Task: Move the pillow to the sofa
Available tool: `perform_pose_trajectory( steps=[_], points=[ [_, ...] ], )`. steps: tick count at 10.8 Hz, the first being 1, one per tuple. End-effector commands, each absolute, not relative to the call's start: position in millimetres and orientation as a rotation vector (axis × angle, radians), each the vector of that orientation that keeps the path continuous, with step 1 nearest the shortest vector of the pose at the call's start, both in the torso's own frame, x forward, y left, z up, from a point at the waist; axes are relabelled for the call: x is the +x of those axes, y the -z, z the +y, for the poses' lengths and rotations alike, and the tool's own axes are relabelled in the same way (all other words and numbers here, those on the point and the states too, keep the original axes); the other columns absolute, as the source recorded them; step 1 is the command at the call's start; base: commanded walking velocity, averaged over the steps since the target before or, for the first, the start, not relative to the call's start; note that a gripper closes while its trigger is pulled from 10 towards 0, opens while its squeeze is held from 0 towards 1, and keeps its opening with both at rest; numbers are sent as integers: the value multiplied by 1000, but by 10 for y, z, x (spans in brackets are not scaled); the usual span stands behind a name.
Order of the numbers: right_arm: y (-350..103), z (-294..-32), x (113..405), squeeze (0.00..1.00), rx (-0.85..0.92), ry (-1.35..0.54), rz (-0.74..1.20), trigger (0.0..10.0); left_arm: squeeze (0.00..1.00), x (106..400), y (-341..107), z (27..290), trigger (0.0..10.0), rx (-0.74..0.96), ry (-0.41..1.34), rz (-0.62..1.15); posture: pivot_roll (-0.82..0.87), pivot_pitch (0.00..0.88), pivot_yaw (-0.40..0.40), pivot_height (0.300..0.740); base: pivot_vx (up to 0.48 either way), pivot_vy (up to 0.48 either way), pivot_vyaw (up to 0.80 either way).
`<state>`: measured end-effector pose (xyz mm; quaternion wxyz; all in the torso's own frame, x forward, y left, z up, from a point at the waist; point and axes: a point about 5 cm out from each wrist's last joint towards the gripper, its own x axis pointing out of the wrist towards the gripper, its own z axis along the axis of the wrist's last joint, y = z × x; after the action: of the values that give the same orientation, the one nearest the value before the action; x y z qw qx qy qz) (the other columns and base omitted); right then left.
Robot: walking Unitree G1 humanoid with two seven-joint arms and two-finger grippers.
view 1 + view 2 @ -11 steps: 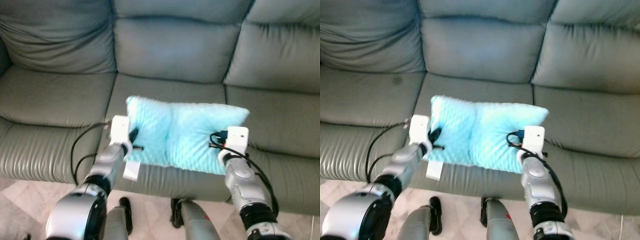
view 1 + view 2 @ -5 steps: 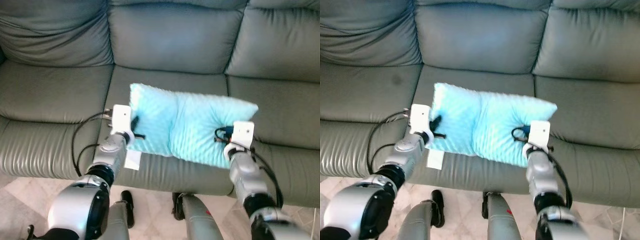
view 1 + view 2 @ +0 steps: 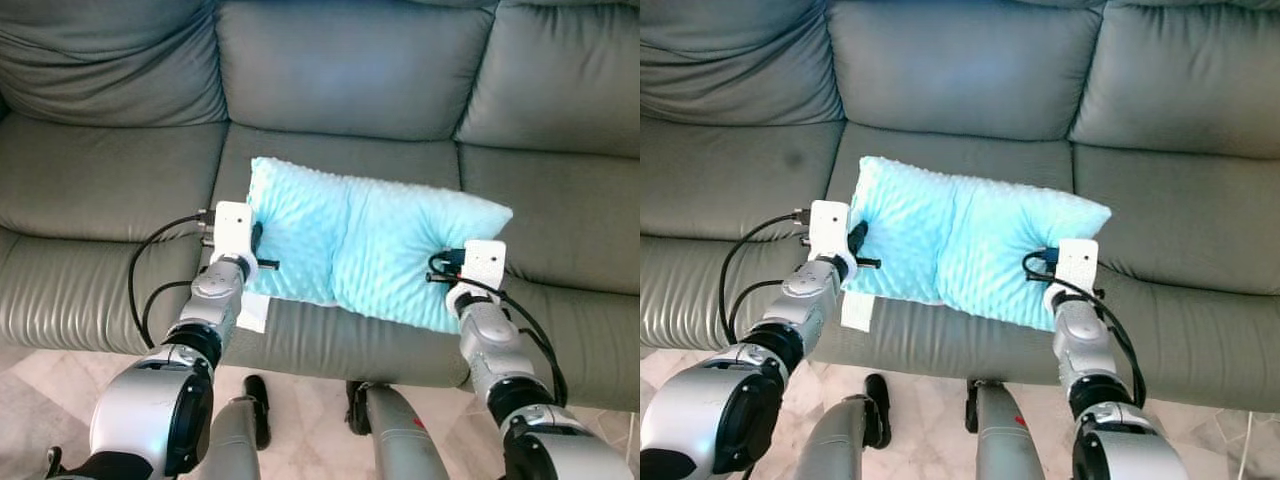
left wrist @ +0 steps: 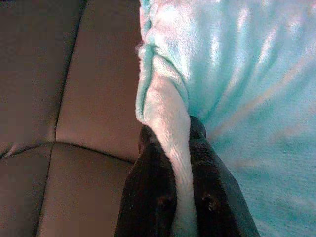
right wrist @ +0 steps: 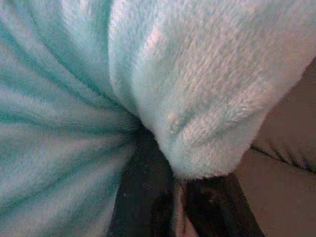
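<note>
A fluffy light-blue pillow (image 3: 370,245) hangs between my two arms over the middle seat of the grey sofa (image 3: 110,180). My left gripper (image 3: 256,244) is shut on the pillow's left edge; in the left wrist view a fold of plush (image 4: 170,148) is pinched between the black fingers (image 4: 148,192). My right gripper (image 3: 447,268) is shut on the pillow's right edge, where the right wrist view has plush (image 5: 197,113) bulging over the dark fingers (image 5: 143,192). I cannot tell whether the pillow's underside touches the cushion.
The sofa's backrest (image 3: 345,60) rises behind the pillow, with seat cushions (image 3: 560,215) to either side. A white tag (image 3: 254,312) hangs at the pillow's left near edge. My legs (image 3: 400,440) stand on a pale tiled floor (image 3: 30,400) against the sofa front.
The pillow has gone forward over the middle seat and come down a little since half a second ago. Both grippers have kept their hold.
</note>
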<state>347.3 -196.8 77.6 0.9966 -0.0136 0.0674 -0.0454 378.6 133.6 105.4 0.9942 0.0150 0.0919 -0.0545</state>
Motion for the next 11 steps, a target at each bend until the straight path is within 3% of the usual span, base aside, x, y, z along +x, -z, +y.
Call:
perform_pose_trajectory(
  steps=[1, 2, 3, 11],
  points=[
    [-655, -2064, 3389, 0, -21, 122, 178, 10000, 0, 3712, -909, 1412, 10000, 18, 77, 229, -153, 482, 30, 740, 0, 0, 0],
    [-667, -2082, 3396, 1000, -12, 124, 172, 10000, 722, 3711, -911, 1425, 10000, 16, 57, 223, -152, 482, 30, 740, 0, 0, 0],
    [-680, -2092, 3405, 1000, -12, 125, 169, 10000, 1000, 3714, -919, 1443, 10000, 18, 39, 215, -150, 484, 30, 740, 0, 0, 0],
    [-691, -2053, 3403, 1000, -52, 86, 146, 10000, 1000, 3704, -911, 1522, 10000, 50, -10, 210, -143, 485, 29, 740, 0, 0, 0]
  ],
)
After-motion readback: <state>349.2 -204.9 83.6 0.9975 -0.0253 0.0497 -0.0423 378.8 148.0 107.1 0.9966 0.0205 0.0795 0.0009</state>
